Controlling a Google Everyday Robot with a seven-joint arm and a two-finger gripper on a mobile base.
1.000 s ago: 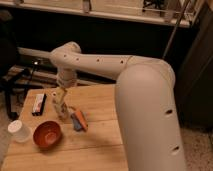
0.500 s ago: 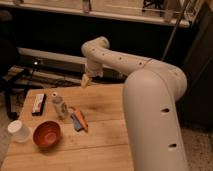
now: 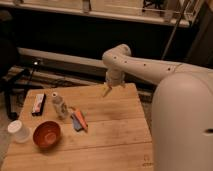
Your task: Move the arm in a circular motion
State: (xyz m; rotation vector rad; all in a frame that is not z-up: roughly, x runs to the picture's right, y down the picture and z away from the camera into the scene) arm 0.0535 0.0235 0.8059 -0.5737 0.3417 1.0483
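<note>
Camera view, arm: I see the arm (image 3: 150,70) filling the right side of the frame, its thick white body rising from the lower right, then a slimmer segment with small dark holes running leftward to a rounded elbow at upper centre.
Camera view, gripper: from that elbow the wrist drops down to the gripper (image 3: 106,91), which hangs at the centre of the frame, above the far edge of the table. The tip looks tan.
Camera view, pincer state: cannot tell from here; the tip is too small and blurred for me to judge.
Camera view, table: a wooden table (image 3: 115,135) of light planks takes up the lower left and centre of the frame.
Camera view, bottle: a small clear bottle (image 3: 59,105) with a pale cap stands upright left of centre, well apart from the gripper.
Camera view, bowl: a red-orange bowl (image 3: 47,134) sits at lower left.
Camera view, cup: a white cup (image 3: 19,131) stands just left of the bowl, near the table's left edge.
Camera view, packets: an orange and blue packet (image 3: 78,120) lies flat just right of the bottle; a dark bar-shaped packet (image 3: 38,103) lies to the bottle's left.
Camera view, background: a dark wall and a pale ledge run across the top.
</note>
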